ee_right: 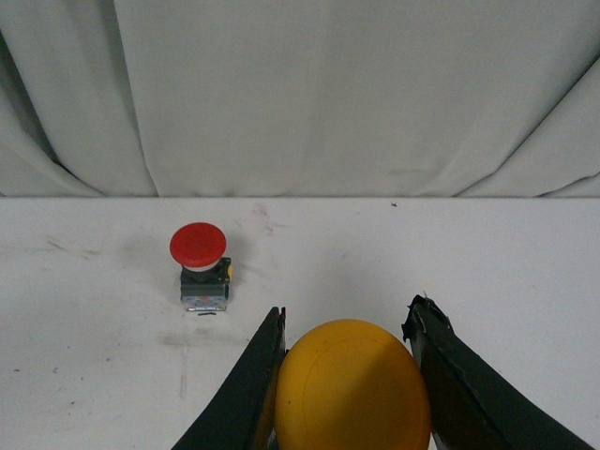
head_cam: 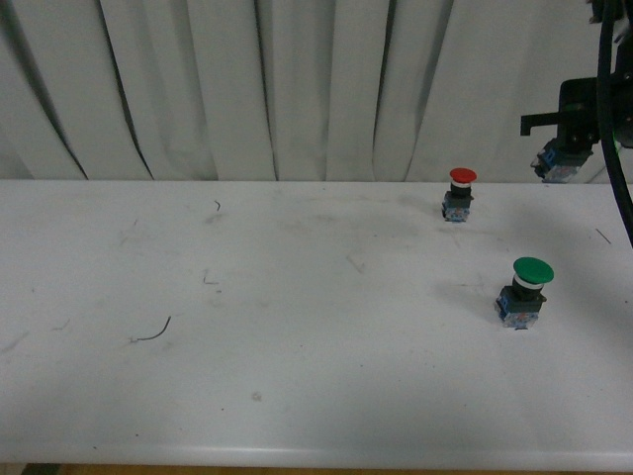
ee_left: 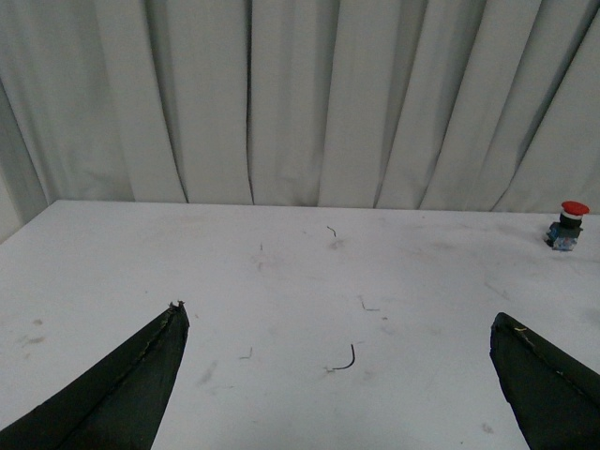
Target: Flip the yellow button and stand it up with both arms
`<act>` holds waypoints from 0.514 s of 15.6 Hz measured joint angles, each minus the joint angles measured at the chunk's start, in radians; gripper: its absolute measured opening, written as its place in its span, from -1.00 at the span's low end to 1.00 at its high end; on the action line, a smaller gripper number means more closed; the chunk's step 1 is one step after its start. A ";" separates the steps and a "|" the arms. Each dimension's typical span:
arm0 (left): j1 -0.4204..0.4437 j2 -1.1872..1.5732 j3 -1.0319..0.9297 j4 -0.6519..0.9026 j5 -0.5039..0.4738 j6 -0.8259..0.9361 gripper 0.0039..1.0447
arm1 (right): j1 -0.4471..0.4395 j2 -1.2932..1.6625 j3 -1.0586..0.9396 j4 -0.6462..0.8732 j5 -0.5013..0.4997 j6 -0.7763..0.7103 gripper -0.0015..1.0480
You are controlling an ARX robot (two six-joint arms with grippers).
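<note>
The yellow button's round cap (ee_right: pixel 352 386) fills the space between the black fingers (ee_right: pixel 246 389) of my right gripper (ee_right: pixel 351 313), which is shut on it. In the front view that gripper (head_cam: pixel 572 139) hangs in the air at the far right, above the table's back edge. Only the yellow button's blue-grey block (head_cam: pixel 552 166) shows below it there. My left gripper (ee_left: pixel 337 312) is open, its two dark fingers (ee_left: pixel 127 389) spread wide over bare table with nothing between them. The left arm is out of the front view.
A red-capped button (head_cam: pixel 461 193) stands upright near the table's back right, and shows as the red button (ee_right: pixel 200 265) in the right wrist view and the red button (ee_left: pixel 567 225) in the left. A green-capped button (head_cam: pixel 526 292) stands nearer the front right. A small bent wire scrap (head_cam: pixel 153 332) lies on the white table (head_cam: pixel 297 376). A white curtain (head_cam: pixel 297 89) hangs behind.
</note>
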 joint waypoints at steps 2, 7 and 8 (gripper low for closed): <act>0.000 0.000 0.000 0.000 0.000 0.000 0.88 | 0.014 0.064 0.075 -0.066 0.023 0.014 -0.32; 0.000 0.000 0.000 0.000 0.000 0.000 0.88 | 0.086 0.224 0.201 -0.156 0.076 0.031 -0.32; 0.000 0.000 0.000 0.000 0.000 0.000 0.88 | 0.095 0.245 0.215 -0.168 0.087 0.031 -0.32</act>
